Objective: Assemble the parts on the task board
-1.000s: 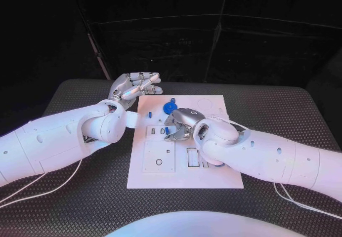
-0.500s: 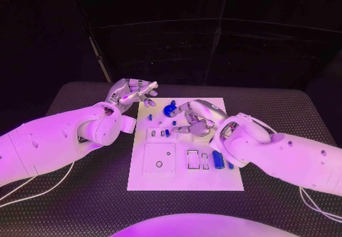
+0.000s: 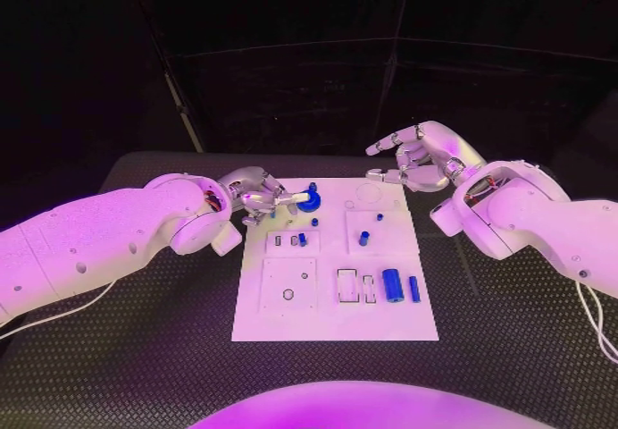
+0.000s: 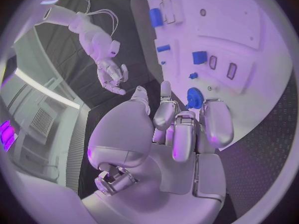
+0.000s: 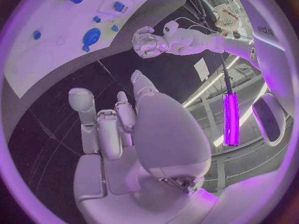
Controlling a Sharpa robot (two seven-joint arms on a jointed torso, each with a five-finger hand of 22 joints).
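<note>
While blue parts sit in task board slots, both robot hands hover empty.

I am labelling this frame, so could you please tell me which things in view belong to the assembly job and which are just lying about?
Job:
- task board
- blue parts: round gear, peg, two cylinders
- left hand, by the gear
- right hand, raised beyond the board, holding nothing

Lying about:
- black table
- white cables from the arms
</note>
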